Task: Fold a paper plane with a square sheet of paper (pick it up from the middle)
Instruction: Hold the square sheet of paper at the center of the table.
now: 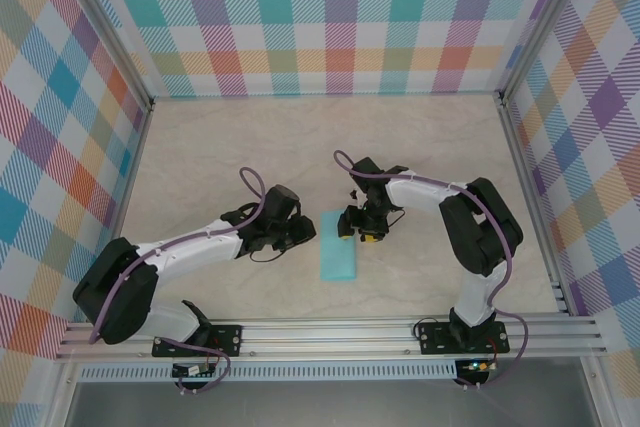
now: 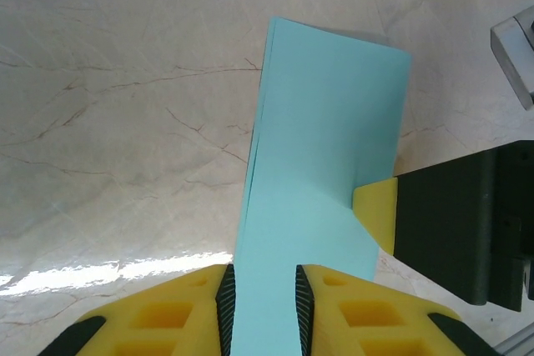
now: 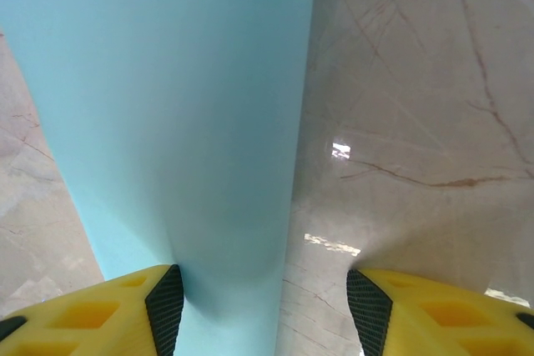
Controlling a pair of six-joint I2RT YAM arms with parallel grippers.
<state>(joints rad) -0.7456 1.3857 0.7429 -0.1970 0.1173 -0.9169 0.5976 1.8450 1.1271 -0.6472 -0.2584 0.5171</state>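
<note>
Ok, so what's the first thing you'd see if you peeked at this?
A light-teal paper, folded into a narrow strip, lies in the middle of the pale marbled table. The left gripper and right gripper sit at its far half, one on each side, with yellow fingers. Bright checked walls stand all around.

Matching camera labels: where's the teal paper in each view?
Top external: paper is a narrow folded strip, low centre, between left gripper and right gripper.
Left wrist: paper runs from upper right down between the yellow fingers.
Right wrist: paper covers the picture's left half, top to bottom, beside one yellow finger.
Shared landmark: the beige veined tabletop beneath it.
</note>
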